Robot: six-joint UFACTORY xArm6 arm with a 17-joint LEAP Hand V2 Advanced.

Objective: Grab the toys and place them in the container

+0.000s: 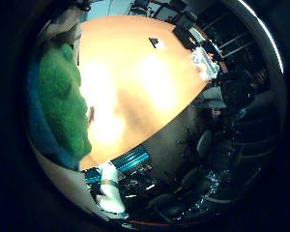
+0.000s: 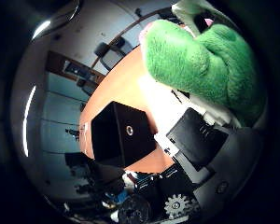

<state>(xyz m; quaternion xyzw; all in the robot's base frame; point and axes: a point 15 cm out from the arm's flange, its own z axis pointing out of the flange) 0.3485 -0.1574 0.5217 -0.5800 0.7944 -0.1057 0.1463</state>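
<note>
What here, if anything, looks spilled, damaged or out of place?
Nothing stands out. The green plush toy sits close against the hand, above the wooden table. The black container stands upright on that table, and no spill or damage shows.

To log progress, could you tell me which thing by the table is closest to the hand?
The green plush toy: it fills much of both palm views, while the black box and white bundle sit farther off on the table.

Strong overhead glare whitens patches of the orange table (image 1: 150, 72), while the surrounding room lies dim and shadowed.
</note>
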